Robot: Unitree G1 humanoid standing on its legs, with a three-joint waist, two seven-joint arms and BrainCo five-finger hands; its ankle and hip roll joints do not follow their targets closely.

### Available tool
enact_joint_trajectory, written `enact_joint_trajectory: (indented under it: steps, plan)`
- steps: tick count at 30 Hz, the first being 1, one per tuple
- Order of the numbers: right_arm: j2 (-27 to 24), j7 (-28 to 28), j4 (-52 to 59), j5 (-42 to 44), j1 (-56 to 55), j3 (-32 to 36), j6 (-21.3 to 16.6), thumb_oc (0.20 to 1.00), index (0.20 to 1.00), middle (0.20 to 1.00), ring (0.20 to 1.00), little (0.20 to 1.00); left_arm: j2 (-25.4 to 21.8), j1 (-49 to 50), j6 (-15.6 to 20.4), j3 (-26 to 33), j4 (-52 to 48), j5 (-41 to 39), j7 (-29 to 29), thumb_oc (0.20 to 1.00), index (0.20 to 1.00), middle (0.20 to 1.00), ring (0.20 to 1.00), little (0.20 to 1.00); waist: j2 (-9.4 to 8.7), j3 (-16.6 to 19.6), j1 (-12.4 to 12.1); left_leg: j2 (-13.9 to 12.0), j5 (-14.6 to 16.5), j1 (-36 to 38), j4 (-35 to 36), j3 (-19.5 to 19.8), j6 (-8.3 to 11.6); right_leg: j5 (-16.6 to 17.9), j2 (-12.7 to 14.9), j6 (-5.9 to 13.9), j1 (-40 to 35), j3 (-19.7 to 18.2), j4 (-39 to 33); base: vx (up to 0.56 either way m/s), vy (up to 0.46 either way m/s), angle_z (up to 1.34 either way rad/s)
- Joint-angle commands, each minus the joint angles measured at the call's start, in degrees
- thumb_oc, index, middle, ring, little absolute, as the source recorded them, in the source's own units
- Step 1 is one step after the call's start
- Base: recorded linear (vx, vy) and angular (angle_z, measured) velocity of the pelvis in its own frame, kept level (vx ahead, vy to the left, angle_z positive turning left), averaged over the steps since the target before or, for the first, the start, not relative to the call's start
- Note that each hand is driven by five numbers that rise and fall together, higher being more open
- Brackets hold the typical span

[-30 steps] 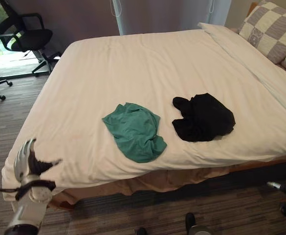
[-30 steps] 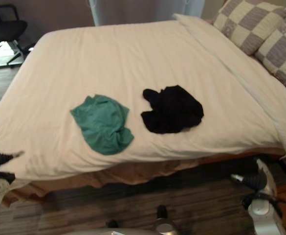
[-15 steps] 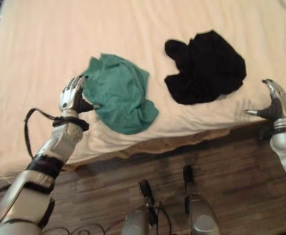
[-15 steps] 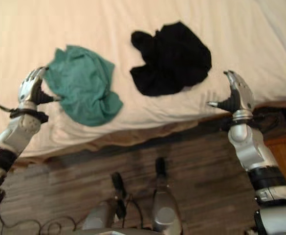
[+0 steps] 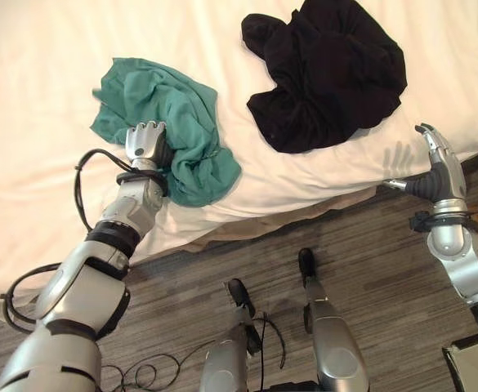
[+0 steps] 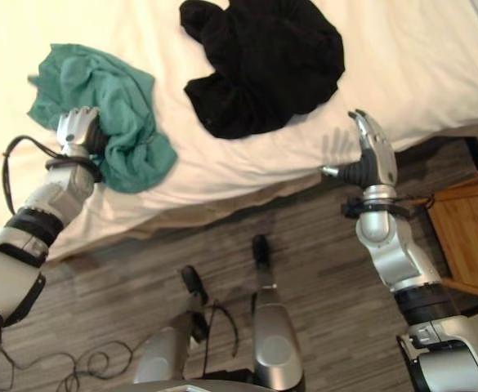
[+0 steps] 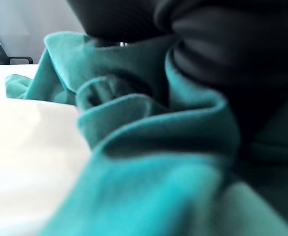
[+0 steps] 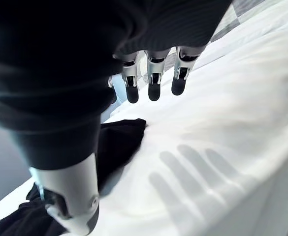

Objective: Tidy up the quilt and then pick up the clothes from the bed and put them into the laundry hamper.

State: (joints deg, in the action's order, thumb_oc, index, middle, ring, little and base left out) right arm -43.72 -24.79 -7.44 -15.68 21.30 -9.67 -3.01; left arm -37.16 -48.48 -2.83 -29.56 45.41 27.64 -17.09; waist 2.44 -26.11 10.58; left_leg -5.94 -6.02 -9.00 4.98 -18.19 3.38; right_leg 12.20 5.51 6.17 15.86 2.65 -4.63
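**Left hand buried in the green garment at the bed's edge**

I see the crumpled teal-green cloth garment lying on the white quilt near the bed's near edge, bunched into folds. My left hand is pressed into its near side; in the left wrist view the green fabric wraps up close against the hand's dark cover, and the fingers are hidden in the folds, so I cannot tell whether they are curled round the cloth or not.

Beside it on the quilt lies the rumpled black cloth garment, apart from the green one with a strip of bare quilt between them. It is untouched.

My right hand hangs just off the bed's near edge, close to the quilt and near the black garment, with its fingers straight and spread and its thumb held out to the side, holding nothing. Its shadow falls on the quilt under it.

Below the bed edge runs a dark wood-plank floor, and a light wooden piece of furniture stands beside the right arm.
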Motion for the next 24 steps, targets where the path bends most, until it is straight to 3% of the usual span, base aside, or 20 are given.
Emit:
enact_joint_trajectory:
  steps: [1, 3, 4, 9, 13, 14, 17, 20, 22, 24]
  plan:
    - [-3.48, -1.13, 1.09, -1.1, 6.64, -0.67, -2.44, 1.0, 1.0, 1.0, 1.0, 1.0, 7.71, 11.66, 6.18, -3.65, -0.88, -4.53, 6.2, 0.2, 0.2, 0.2, 0.2, 0.2, -3.12, 3.12, -1.86, -4.19, 2.97, 2.3, 0.02, 2.39, 4.36, -8.95, 3.26, 5.8, -0.41, 2.6, 4.45, 0.03, -0.073, 0.03]
    - [-6.24, -0.11, -0.61, -1.95, 9.88, -2.91, -1.73, 1.0, 1.0, 1.0, 1.0, 1.0, 8.49, 18.91, 7.73, -0.81, -3.81, -11.39, 7.8, 0.2, 0.2, 0.2, 0.2, 0.2, -2.85, 3.45, -3.45, -4.24, 2.66, 2.02, 0.02, 3.27, 4.59, -9.23, 3.28, 5.49, -0.83, 3.38, 4.56, 0.03, -0.108, 0.12]
    - [-9.83, 0.48, -3.75, -1.86, 13.27, -4.42, -1.05, 1.0, 1.0, 1.0, 1.0, 1.0, 8.0, 27.09, 9.17, 2.39, -7.92, -17.11, 8.95, 0.2, 0.2, 0.2, 0.2, 0.2, -2.14, 3.42, -5.28, -4.14, 2.19, 1.33, 0.02, 4.33, 4.83, -9.52, 3.41, 5.16, -1.01, 4.47, 4.85, 0.04, -0.145, 0.24]
    - [-16.07, 1.4, -11.33, 0.35, 20.73, -7.79, -0.18, 1.0, 1.0, 1.0, 1.0, 1.0, 5.39, 41.42, 10.95, 7.17, -13.87, -22.72, 11.37, 0.2, 0.2, 0.2, 0.2, 0.2, 0.16, 3.47, -8.28, -3.5, 0.92, -0.61, 0.02, 6.24, 5.26, -9.58, 4.07, 4.6, -0.62, 6.6, 5.24, 0.01, -0.08, 0.39]
    - [-16.06, 1.4, -11.36, 0.36, 20.82, -7.87, -0.19, 1.0, 1.0, 1.0, 1.0, 1.0, 5.4, 41.44, 10.95, 7.21, -13.88, -22.72, 11.38, 0.2, 0.2, 0.2, 0.2, 0.2, 0.18, 3.5, -8.22, -3.5, 0.91, -0.66, 0.02, 6.26, 5.25, -9.58, 4.07, 4.6, -0.59, 6.62, 5.25, -0.02, -0.042, 0.27]
    - [-22.02, 3.28, -36.05, 4.49, 45.03, -23.74, 2.04, 1.0, 1.0, 1.0, 1.0, 1.0, 0.79, 53.98, 13.05, 9.59, -22.13, -32.0, 15.02, 0.2, 0.2, 0.2, 0.2, 0.2, 5.26, 2.35, -12.99, -3.06, -1.15, -5.54, 0.02, 8.1, 6.15, -10.03, 4.93, 4.15, 2.72, 9.41, 6.76, -0.12, -0.151, 0.03]
    - [-19.58, 3.78, -48.53, 8.88, 54.31, -28.72, 2.37, 1.0, 1.0, 1.0, 1.0, 1.0, 1.41, 54.53, 13.62, 8.48, -23.45, -33.28, 15.22, 0.2, 0.2, 0.2, 0.2, 0.2, 7.63, 1.04, -13.47, -3.18, -2.25, -8.06, 0.02, 8.22, 6.61, -10.49, 5.32, 3.85, 5.37, 10.65, 8.55, -0.1, -0.083, 0.32]
    - [-17.29, 4.11, -55.21, 10.68, 57.56, -29.63, 2.87, 1.0, 1.0, 1.0, 1.0, 1.0, 2.75, 54.17, 13.32, 8.04, -23.3, -34.38, 15.16, 0.2, 0.2, 0.2, 0.2, 0.2, 8.46, 0.91, -14.05, -3.2, -2.74, -9.38, 0.02, 8.37, 6.7, -10.75, 5.18, 3.63, 6.85, 11.11, 9.39, -0.04, -0.036, 0.33]
    - [-12.95, 7.27, -63.03, 10.6, 55.41, -29.12, 3.74, 0.2, 0.2, 0.2, 0.2, 0.2, 5.03, 51.98, 12.85, 7.09, -23.72, -34.12, 14.19, 0.2, 0.2, 0.2, 0.2, 0.2, 9.11, 0.35, -14.58, -3.82, -3.58, -9.39, 0.02, 8.87, 7.21, -12.21, 4.41, 2.93, 6.51, 12.2, 10.76, -0.03, -0.1, 0.18]
    - [-12.43, 8.07, -62.62, 10.98, 52.28, -27.3, 3.42, 0.2, 0.2, 0.2, 0.2, 0.2, 4.94, 51.41, 13.1, 6.63, -24.51, -32.88, 14.35, 0.2, 0.2, 0.2, 0.2, 0.2, 8.76, 0.47, -14.33, -3.9, -3.44, -8.6, 0.02, 9.21, 7.23, -12.65, 4.15, 2.8, 5.4, 12.48, 10.69, 0.01, -0.045, 0.2]
